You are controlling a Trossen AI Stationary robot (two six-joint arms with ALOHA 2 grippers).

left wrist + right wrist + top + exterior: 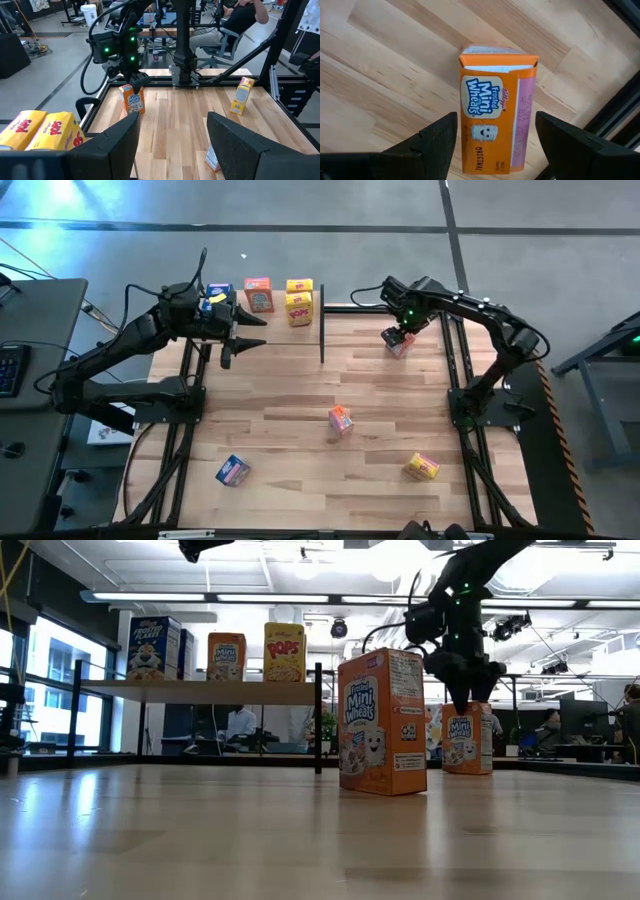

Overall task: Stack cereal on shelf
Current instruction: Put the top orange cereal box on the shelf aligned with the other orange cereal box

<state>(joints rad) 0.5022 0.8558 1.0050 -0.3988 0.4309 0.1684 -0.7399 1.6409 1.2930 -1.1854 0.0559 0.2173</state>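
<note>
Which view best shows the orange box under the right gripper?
Right wrist view: the orange box fills the frame between open fingers, label readable. High view shows it small; low view, partly hidden; left wrist view, distant.

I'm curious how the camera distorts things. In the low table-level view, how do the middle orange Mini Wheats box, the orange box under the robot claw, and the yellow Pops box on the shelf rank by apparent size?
1. Middle orange box, largest, though nearest the camera.
2. Orange box under the right gripper and Pops box: look alike, unsure.

Open tabletop (290,430) between scattered boxes; shelf (270,315) holds four cereal boxes, black post (322,330) flanks it
</note>
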